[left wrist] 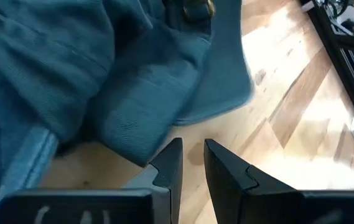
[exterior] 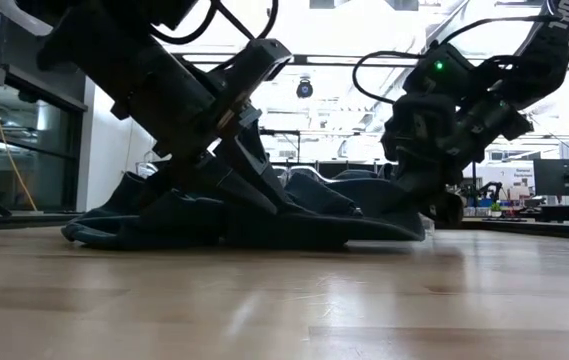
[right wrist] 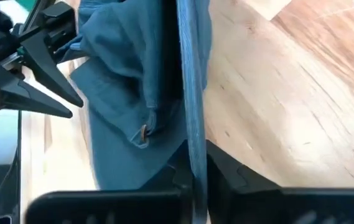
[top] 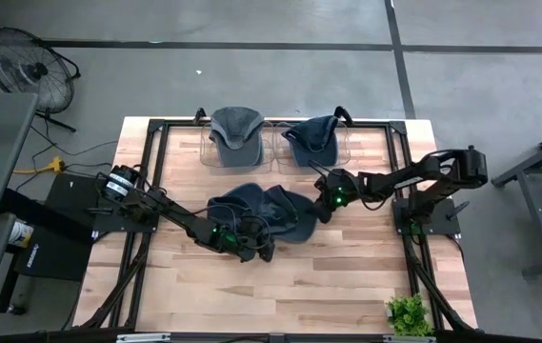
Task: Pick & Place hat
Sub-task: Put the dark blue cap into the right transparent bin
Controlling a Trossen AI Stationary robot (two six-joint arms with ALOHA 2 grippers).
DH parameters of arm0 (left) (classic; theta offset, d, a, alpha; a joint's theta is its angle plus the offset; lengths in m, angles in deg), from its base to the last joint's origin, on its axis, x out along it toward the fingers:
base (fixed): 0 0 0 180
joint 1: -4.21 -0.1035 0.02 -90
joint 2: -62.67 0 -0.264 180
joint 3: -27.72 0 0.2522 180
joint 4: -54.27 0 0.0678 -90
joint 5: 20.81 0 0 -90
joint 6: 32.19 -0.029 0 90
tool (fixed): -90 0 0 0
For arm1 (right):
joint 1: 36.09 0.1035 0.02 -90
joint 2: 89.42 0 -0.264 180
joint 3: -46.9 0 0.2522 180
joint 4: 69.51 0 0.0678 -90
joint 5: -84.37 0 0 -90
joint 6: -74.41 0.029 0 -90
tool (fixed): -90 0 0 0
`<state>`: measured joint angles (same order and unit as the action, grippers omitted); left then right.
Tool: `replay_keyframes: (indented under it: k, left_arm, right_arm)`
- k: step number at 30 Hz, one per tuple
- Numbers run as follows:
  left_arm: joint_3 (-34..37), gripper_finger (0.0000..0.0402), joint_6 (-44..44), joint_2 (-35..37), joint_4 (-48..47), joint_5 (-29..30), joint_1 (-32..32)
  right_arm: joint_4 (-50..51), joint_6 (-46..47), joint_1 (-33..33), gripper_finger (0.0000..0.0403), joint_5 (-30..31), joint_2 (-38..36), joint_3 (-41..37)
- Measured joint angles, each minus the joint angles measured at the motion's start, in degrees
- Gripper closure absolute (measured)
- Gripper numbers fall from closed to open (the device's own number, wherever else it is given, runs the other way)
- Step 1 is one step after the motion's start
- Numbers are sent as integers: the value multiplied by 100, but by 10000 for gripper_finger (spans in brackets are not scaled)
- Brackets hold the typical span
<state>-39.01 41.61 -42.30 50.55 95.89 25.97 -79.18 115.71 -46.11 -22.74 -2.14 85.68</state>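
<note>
Down at desk level, the pale wooden slatted desk (exterior: 284, 300) is stretching out bare in front, and just behind that two floppy dark blue fabric hats are lying in a soft heap at mid-desk. The left end effector (left wrist: 192, 165) is hovering low at the hats' near edge, its two dark fingers (left wrist: 170, 168) standing a narrow gap apart over bare wood, gripping nothing; one finger is sitting right by the folded cloth, and whether it is touching I cannot tell. It looks to be bracing or waiting while the other arm works.

On the far side, the right end effector (right wrist: 192, 177) is clamping down on one hat's stiff blue brim (right wrist: 192, 93), which is running edge-on between its fingers. Pinching the brim makes sense: it is the firmest part of a limp hat.

Farther back, a grey cap (top: 236, 129) and another dark blue cap (top: 311, 138) are sitting in clear trays (top: 272, 143) along the desk's far edge, likely the drop spot.
</note>
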Motion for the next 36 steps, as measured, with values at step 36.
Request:
replay_keyframes:
  k: [36]
  left_arm:
    - [2, 337, -1209, 1355, 1227, 2015, -155]
  right_arm:
    - [2860, -453, 1023, 401, 2918, -4603, -4]
